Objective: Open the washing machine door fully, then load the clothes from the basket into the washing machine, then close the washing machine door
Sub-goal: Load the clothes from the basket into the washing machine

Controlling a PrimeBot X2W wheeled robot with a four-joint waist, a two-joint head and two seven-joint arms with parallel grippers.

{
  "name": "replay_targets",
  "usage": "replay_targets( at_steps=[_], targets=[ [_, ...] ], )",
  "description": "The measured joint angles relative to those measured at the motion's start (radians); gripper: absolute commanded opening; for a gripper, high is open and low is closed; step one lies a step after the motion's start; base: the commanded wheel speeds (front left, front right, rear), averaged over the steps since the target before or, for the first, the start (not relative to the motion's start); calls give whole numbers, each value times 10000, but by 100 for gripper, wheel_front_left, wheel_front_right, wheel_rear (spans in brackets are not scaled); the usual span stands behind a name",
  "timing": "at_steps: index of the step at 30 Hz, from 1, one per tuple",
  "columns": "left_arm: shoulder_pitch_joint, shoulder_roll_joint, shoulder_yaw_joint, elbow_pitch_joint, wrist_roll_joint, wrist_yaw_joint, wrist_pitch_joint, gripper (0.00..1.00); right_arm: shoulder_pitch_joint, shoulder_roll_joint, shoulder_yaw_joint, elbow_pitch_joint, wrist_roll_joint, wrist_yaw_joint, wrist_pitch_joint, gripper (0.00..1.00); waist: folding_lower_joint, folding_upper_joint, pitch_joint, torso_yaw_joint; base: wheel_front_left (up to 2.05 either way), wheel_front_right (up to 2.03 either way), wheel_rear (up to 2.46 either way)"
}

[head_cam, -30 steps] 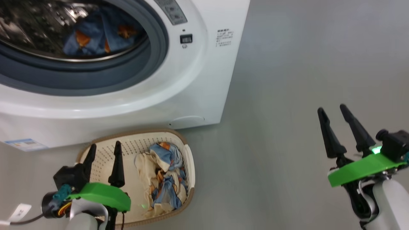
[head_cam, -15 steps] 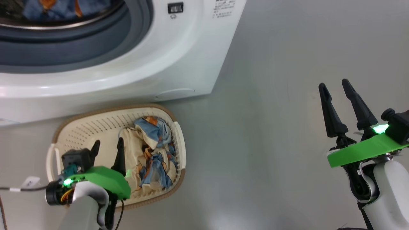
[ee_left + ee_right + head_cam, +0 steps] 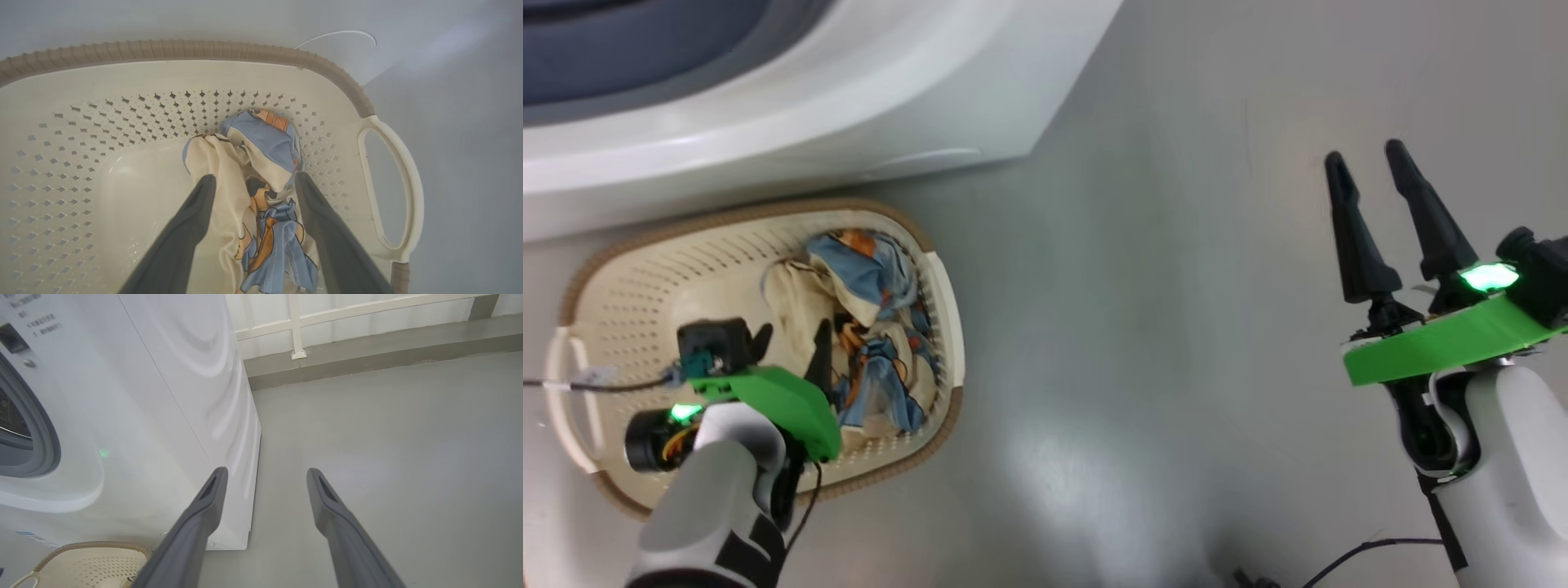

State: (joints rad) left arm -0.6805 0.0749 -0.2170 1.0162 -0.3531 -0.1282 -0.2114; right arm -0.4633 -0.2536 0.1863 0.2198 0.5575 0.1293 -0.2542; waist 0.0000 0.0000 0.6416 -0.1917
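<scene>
Left claw straddles clothes.

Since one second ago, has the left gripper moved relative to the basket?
Yes. Judged against the basket, the left gripper has moved from its left part toward the clothes on the right; its open fingers now stand either side of them.

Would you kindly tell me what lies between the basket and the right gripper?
In the head view, bare grey floor separates the basket from the open right gripper.
</scene>
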Motion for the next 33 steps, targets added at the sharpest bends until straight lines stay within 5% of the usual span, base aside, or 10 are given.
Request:
replay_targets(
  at_steps=[16, 33],
  targets=[
    [-2015, 523, -748, 1762, -1030, 0, 568, 100, -675, 339, 430, -40, 161, 0, 0, 100, 0, 0, 1928, -717, 0, 0, 0],
    [-2479, 794, -2274, 1440, -2347, 0, 1346, 100, -854, 481, 460, -107, 169, 0, 0, 100, 0, 0, 2720, -1086, 0, 0, 0]
  ],
)
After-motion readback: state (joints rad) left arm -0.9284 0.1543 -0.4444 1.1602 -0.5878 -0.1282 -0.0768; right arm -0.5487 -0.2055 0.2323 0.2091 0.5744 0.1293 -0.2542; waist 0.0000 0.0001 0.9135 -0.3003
